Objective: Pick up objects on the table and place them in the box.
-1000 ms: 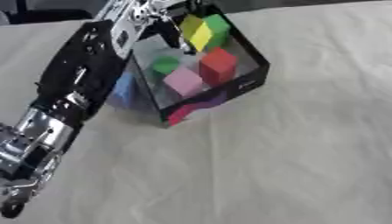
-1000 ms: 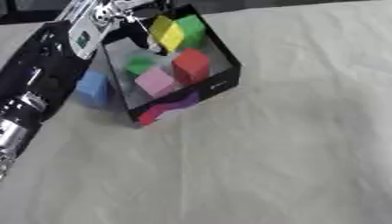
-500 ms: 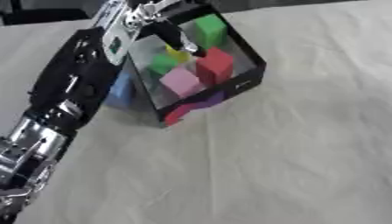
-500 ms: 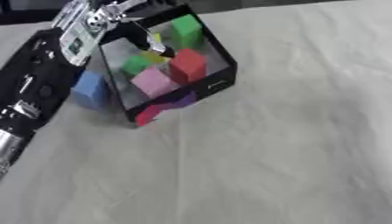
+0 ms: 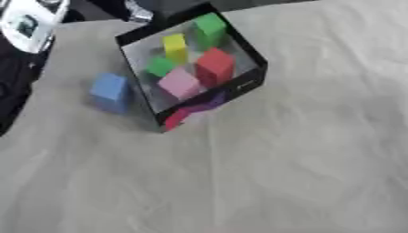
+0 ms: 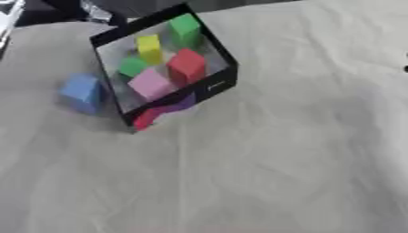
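Near part of the counter (image 5: 263, 182), w/ its wrinkled off-white cloth, carries nothing. Further back, toward the far-left corner, sits the black open-top box (image 5: 252, 80), turned askew, w/ a magenta and purple patch (image 5: 195, 109) on its near outer wall. Inside it, near to far: a pink foam cube (image 5: 178, 83), a red foam cube (image 5: 213, 66), a small green foam block (image 5: 160, 67), a yellow upright foam block (image 5: 175, 47), and a bigger green foam block (image 5: 210, 28) at the box's far corner. Pink and red cubes sit just beside each other. Outside the box, just beside its left wall, a blue foam cube (image 5: 110, 91) rests on the cloth. My left arm (image 5: 24, 27) shows only at the far-left edge, black w/ a white panel; a finger of my left robot hand is visible at the top, by the box, but my right one isn't.
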Motion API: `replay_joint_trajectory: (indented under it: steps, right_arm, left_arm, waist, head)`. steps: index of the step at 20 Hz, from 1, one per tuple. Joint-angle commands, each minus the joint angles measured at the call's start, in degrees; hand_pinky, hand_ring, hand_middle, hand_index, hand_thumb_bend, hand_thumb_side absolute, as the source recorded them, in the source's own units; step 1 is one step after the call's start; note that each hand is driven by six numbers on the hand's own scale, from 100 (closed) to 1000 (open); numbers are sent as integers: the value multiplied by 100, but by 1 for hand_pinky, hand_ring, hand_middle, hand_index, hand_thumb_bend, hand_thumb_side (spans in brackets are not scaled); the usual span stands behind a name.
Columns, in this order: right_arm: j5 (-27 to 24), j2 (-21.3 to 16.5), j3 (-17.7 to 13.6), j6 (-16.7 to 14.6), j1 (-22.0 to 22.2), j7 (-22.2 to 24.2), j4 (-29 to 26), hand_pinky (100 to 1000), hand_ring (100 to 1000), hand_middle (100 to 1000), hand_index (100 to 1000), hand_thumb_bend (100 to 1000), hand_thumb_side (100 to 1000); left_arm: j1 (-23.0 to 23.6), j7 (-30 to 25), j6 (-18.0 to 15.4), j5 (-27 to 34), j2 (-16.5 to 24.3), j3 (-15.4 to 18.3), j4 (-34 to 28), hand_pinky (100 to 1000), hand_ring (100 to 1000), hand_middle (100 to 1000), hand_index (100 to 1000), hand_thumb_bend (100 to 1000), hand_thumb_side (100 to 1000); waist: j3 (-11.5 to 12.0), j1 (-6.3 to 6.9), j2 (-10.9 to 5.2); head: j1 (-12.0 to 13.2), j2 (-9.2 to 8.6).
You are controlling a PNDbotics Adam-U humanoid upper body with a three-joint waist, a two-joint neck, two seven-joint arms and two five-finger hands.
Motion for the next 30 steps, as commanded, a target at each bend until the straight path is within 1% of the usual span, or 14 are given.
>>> replay_joint_trajectory:
  steps: [1,4,5,8,10,12,16,19,22,26,30]
  right_arm:
    - [-2,-243,-75,-17,-58,-28,-84,735,788,680,781,248,548]
    - [8,-250,-61,-14,-67,-17,-83,735,788,679,780,248,547]
    - [11,-249,-58,-14,-71,-15,-82,735,788,679,780,249,547]
    - [18,-247,-45,-13,-88,-8,-84,735,788,679,780,249,547]
    - [26,-258,-46,-16,-91,-9,-84,735,788,679,780,248,547]
    - [31,-264,-45,-16,-88,-11,-80,734,788,679,780,248,548]
    - [40,-257,-38,-13,-85,-2,-72,734,788,679,779,247,550]
    - [46,-253,-38,-12,-79,2,-64,734,788,679,779,245,553]
    - [48,-250,-40,-13,-72,4,-57,734,788,678,779,244,554]
    - [49,-240,-43,-15,-67,2,-52,734,789,678,779,243,555]
    - [52,-225,-43,-12,-71,-2,-51,734,789,678,779,243,556]
  left_arm:
    - [39,-614,122,281,628,125,-235,800,765,757,845,757,447]
    - [151,-1226,106,345,842,119,-216,799,760,747,812,775,414]
    - [171,-1400,96,358,871,100,-196,800,762,745,803,769,387]
    - [188,-1967,97,368,919,-11,-95,806,769,750,795,770,374]
    - [187,-2288,97,324,933,-93,-38,809,775,754,792,771,347]
    - [184,-2498,92,283,940,-166,21,811,780,758,791,781,334]
    - [210,-2573,64,97,943,-305,194,805,764,747,786,763,290]
    - [223,-2577,48,65,927,-340,333,796,740,719,776,757,302]
    - [237,-2578,31,18,930,-390,409,792,734,711,776,771,321]
    - [256,-2578,12,59,899,-450,487,784,719,692,767,766,334]
    - [283,-2578,-3,190,851,-541,595,779,725,710,767,760,336]
  waist:
    - [7,32,-205]
    - [9,30,-201]
    - [7,29,-200]
    - [-16,19,-196]
    - [-32,18,-193]
    - [-40,24,-190]
    - [-53,41,-186]
    - [-50,46,-180]
    - [-46,45,-174]
    - [-40,41,-168]
    - [-51,35,-161]
  head:
    - [-22,-46]
    - [-33,-77]
    - [-32,-97]
    - [-17,-151]
    - [-8,-166]
    - [6,-168]
    - [5,-175]
    - [-7,-167]
    - [-10,-157]
    - [-11,-157]
    - [-14,-157]
